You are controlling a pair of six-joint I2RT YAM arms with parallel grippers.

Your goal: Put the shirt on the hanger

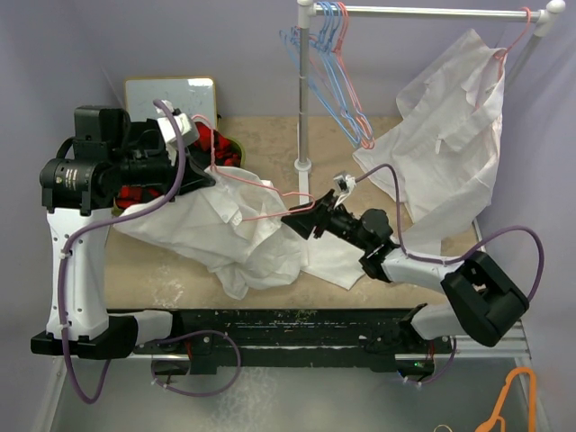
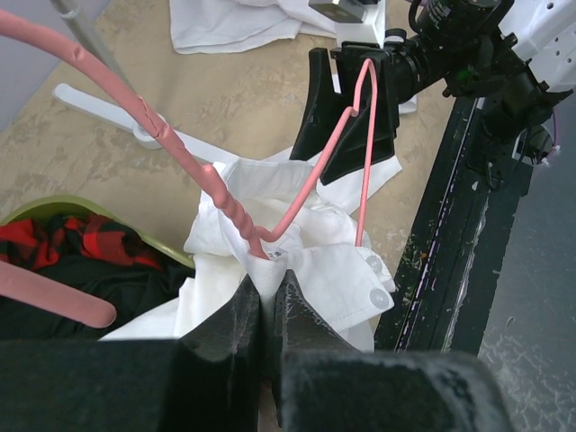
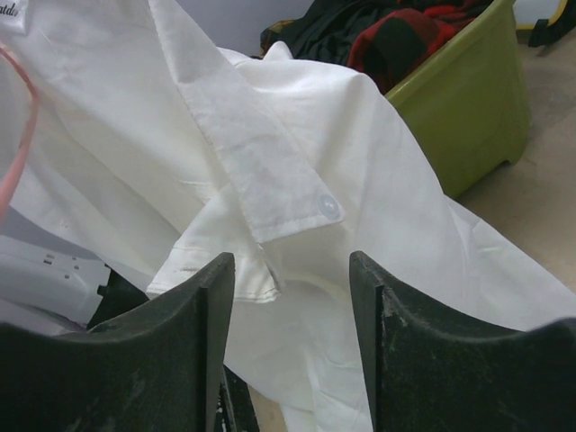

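Note:
The white shirt (image 1: 229,225) lies bunched on the table between the arms. My left gripper (image 1: 196,175) is shut on its collar edge, and the fabric is pinched between the fingers in the left wrist view (image 2: 268,301). The thin pink-red hanger (image 1: 292,194) spans from the collar towards my right gripper. One hanger arm (image 2: 315,175) dips inside the collar, and its hook end rises beside the left gripper. My right gripper (image 1: 297,225) is open and empty, its jaws (image 3: 292,261) just short of the shirt's buttoned placket (image 3: 270,162). A bit of the hanger (image 3: 22,135) shows at the left edge.
A green bin (image 3: 459,99) with red plaid and black garments stands at the back left. The rack pole (image 1: 304,90) stands behind the shirt, with blue hangers (image 1: 328,54) and a second white shirt (image 1: 450,135) hung at the right. An orange hanger (image 1: 513,400) lies at the near right.

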